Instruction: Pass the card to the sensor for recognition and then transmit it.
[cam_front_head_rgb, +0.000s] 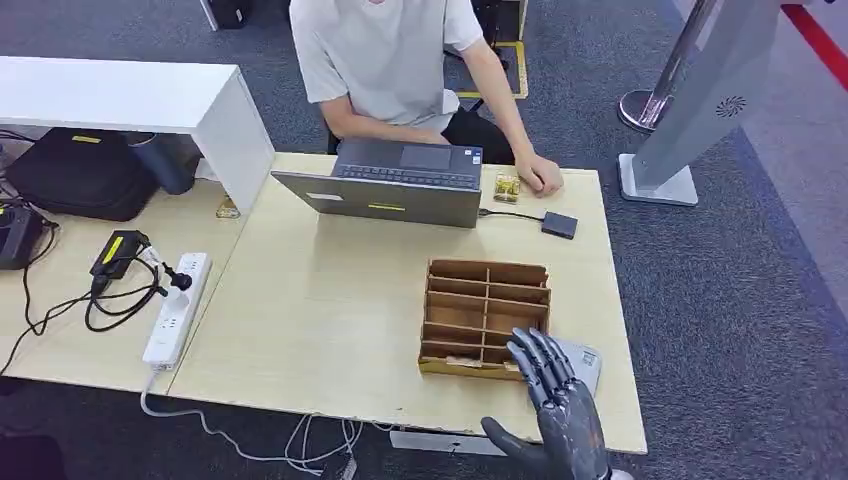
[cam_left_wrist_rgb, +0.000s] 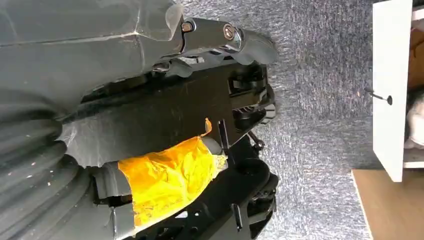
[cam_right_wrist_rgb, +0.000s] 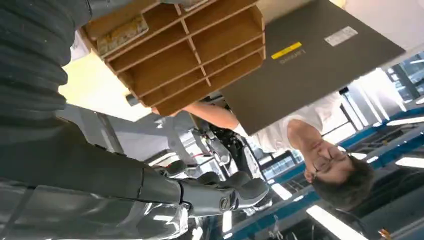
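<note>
Little here can be read: the grey laptop (cam_right_wrist_rgb: 310, 65) near the far edge of the light wooden table (cam_front_head_rgb: 320, 300) carries a yellow strip sticker (cam_right_wrist_rgb: 287, 50) on its lid with faint lettering just beside it, too blurred to make out. A small white label (cam_right_wrist_rgb: 341, 36) on that same lid shows print too fine to read. A pale printed label (cam_right_wrist_rgb: 121, 35) on the brown cardboard divider box (cam_right_wrist_rgb: 190, 50) is likewise illegible.

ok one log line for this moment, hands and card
right hand: over card beside wooden organizer, grasp unclear | left hand: hanging over carpet | person: at laptop
</note>
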